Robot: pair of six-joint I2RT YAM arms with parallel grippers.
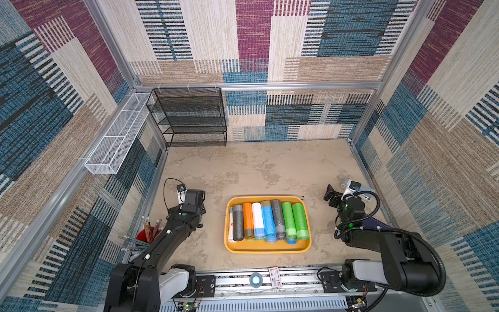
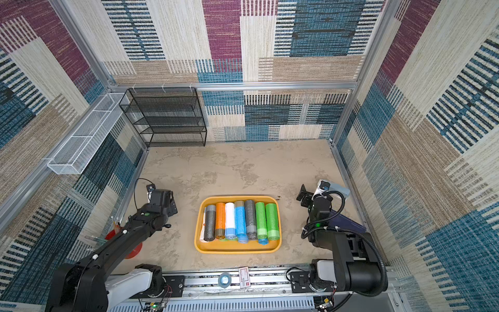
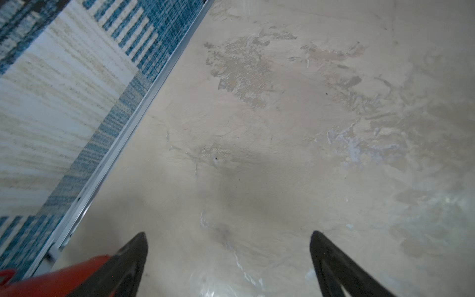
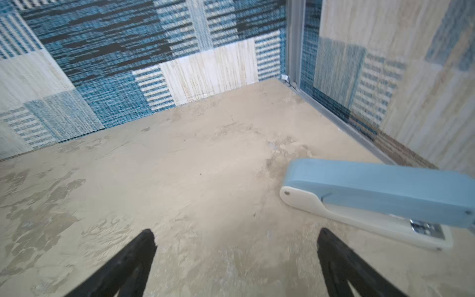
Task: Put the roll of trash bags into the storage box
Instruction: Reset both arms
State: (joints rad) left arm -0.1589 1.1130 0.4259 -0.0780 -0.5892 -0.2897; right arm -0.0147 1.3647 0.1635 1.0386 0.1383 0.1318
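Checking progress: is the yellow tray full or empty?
Nearly full: rolls lie side by side across the tray, spanning its width.

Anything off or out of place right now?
Rolls lie side by side in the storage box; a blue roll end pokes out under the green ones. Pencils in the red cup beside the left arm splay almost flat: possibly tipped, partly hidden.

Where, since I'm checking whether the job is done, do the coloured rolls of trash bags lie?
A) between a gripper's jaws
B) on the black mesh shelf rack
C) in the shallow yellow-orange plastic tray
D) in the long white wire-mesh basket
C: in a top view the rolls of trash bags lie side by side inside the yellow-orange plastic tray.
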